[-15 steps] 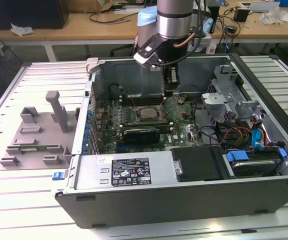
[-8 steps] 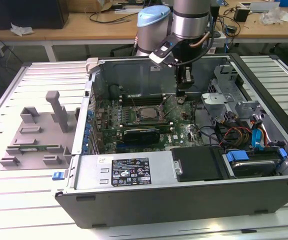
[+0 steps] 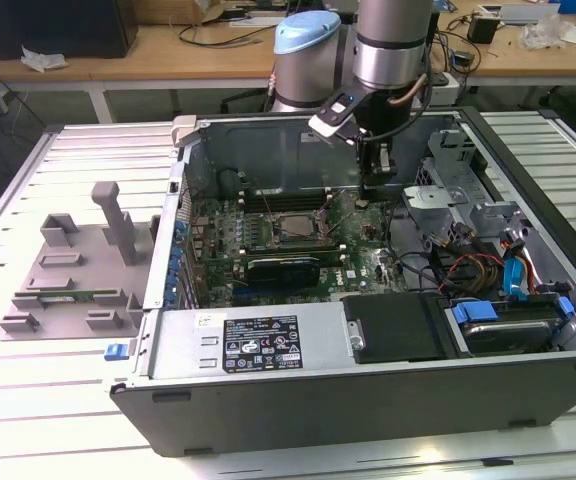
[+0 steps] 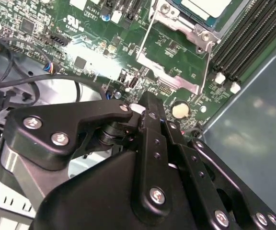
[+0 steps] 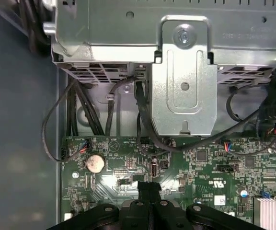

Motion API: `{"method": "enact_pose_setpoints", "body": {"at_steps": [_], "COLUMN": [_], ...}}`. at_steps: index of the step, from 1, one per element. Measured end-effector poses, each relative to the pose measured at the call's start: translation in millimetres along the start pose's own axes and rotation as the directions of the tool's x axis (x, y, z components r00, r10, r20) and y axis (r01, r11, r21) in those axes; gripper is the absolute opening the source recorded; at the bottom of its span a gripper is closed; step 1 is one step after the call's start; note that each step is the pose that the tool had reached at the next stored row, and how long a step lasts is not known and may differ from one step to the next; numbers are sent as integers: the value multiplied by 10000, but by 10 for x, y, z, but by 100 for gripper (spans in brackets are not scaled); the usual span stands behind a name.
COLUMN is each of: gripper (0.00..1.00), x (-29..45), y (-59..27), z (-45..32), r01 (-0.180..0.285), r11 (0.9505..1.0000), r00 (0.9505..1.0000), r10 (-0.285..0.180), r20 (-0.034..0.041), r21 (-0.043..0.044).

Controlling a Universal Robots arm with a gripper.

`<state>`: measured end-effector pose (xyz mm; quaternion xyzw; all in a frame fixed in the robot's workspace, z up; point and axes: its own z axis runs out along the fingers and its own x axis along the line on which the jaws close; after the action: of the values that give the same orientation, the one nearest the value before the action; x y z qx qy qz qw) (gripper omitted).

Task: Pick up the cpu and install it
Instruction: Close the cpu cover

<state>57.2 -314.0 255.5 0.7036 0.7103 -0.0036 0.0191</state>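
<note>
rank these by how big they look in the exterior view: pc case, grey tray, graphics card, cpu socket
1. pc case
2. grey tray
3. graphics card and cpu socket: they look about alike, so I would not rank one above the other.

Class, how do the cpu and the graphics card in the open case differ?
The cpu is silver-topped; the graphics card is black. The cpu lies in a metal socket frame; the graphics card is a long bar beside it. Both sit on the green motherboard.
</note>
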Motion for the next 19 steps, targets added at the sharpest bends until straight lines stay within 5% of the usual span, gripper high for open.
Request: {"method": "enact_pose_setpoints", "body": {"at_steps": [4,14,19], "gripper": [11,11,11], "x": [4,5,6], "y": [-27,-147,-236], "z": [99,114,112], "r01": [1,-3,-4], "r11": [10000,10000,10000], "r00": [10000,9997,9996], "r10": [-1,4,5], "r20": [-3,-263,-266], "r21": [16,14,14]}}
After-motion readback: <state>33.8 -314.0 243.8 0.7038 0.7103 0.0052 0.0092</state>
